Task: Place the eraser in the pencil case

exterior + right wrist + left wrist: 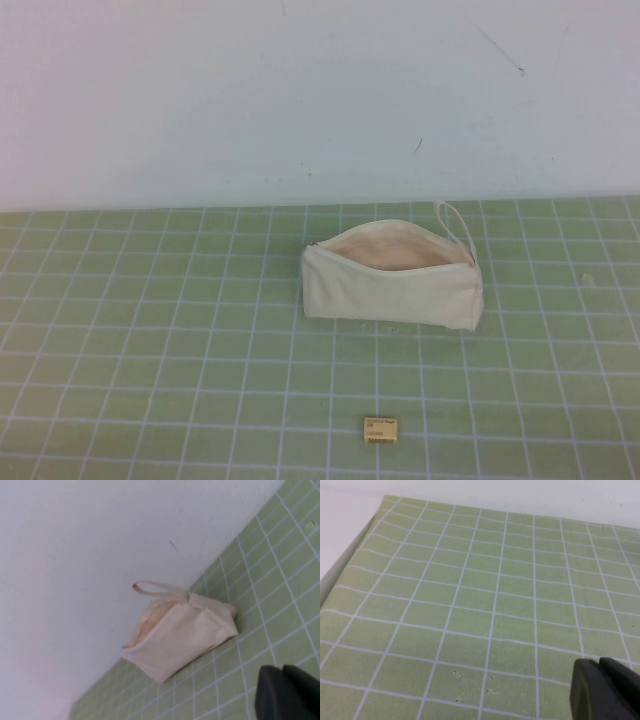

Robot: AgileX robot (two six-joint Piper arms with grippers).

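While both tools hang apart, eraser (pixel 381 429) print unreadable; pencil case (pixel 392 292) unzipped.

We count one pencil case (pixel 392 285), one eraser (pixel 381 429), and two grippers: the left gripper (pixel 605 690) and the right gripper (pixel 287 692).

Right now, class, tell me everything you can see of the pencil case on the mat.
The pencil case is a long, soft cream-white pouch that looks like fabric. Its zip is open, showing paler beige lining, and a thin loop strap sticks out at its right end. It sits mouth-up on the green grid mat, toward the far edge near the white wall. Nothing touches it: the eraser lies apart, nearer the robot. Neither the left pincer nor the right pincer is near it.
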